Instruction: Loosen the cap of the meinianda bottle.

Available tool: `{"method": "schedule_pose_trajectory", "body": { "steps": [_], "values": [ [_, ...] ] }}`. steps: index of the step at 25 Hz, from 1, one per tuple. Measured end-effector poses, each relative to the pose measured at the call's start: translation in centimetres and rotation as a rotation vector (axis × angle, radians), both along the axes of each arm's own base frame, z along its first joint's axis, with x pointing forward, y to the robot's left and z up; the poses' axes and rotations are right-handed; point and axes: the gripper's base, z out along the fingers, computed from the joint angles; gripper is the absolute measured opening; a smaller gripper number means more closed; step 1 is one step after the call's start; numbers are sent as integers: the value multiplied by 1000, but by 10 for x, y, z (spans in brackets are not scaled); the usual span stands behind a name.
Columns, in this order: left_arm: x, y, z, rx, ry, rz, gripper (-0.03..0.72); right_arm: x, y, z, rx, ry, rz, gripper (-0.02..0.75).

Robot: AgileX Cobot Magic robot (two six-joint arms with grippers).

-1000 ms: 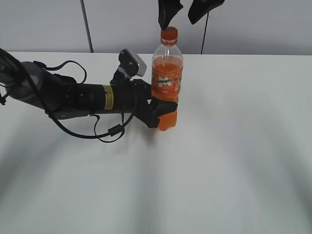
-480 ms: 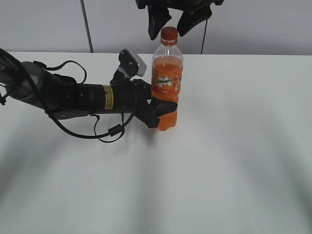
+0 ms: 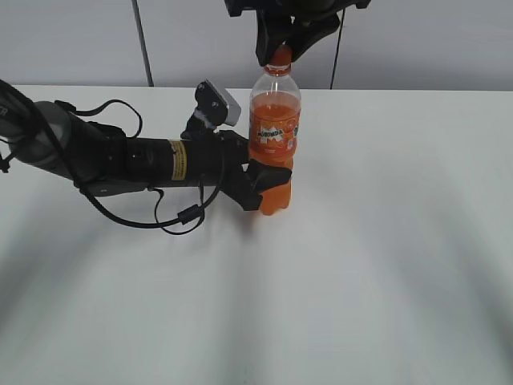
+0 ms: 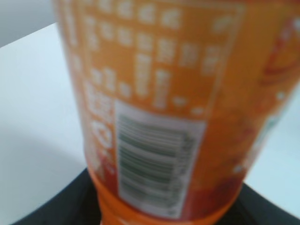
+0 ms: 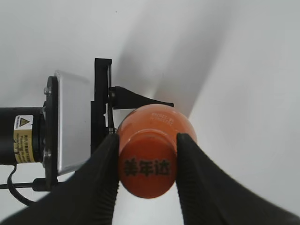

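Note:
The meinianda bottle (image 3: pixel 274 132) stands upright on the white table, full of orange drink, with its orange label filling the left wrist view (image 4: pixel 159 93). My left gripper (image 3: pixel 266 178) is shut on the bottle's lower body from the left. The orange cap (image 3: pixel 279 56) with dark characters on top shows in the right wrist view (image 5: pixel 147 164). My right gripper (image 5: pixel 146 161) comes down from above and its two black fingers press against both sides of the cap.
The left arm (image 3: pixel 120 156) lies across the table on the left with a loose black cable (image 3: pixel 172 216). A white wall with a dark vertical strip (image 3: pixel 143 40) stands behind the table's far edge.
My right gripper has come down from above the bottle and closed its fingers onto the cap. The left gripper and the bottle have not moved.

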Motion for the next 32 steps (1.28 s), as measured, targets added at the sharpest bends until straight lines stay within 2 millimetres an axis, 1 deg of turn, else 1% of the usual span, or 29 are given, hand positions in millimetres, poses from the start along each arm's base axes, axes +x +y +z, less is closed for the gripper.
{"method": "schedule_pose_trajectory", "body": {
  "steps": [4, 11, 14, 20, 24, 28, 32],
  "values": [
    [0, 0, 0, 0, 0, 0, 378, 0, 0, 0, -21, -15, 59, 274],
    [0, 0, 0, 0, 0, 0, 378, -1, 1, 0, -81, -68, 250, 274],
    [0, 0, 0, -1, 0, 0, 378, -1, 1, 0, -121, -100, 360, 274],
    [0, 0, 0, -2, 0, 0, 378, -1, 0, 0, -245, -192, 643, 274],
    [0, 0, 0, -1, 0, 4, 378, 0, -2, 1, -325, -229, 734, 274],
    [0, 0, 0, 0, 0, 4, 378, -1, -2, 1, -368, -253, 826, 274],
    [0, 0, 0, 0, 0, 4, 378, -1, -1, 2, -411, -291, 959, 274]
  ]
}}
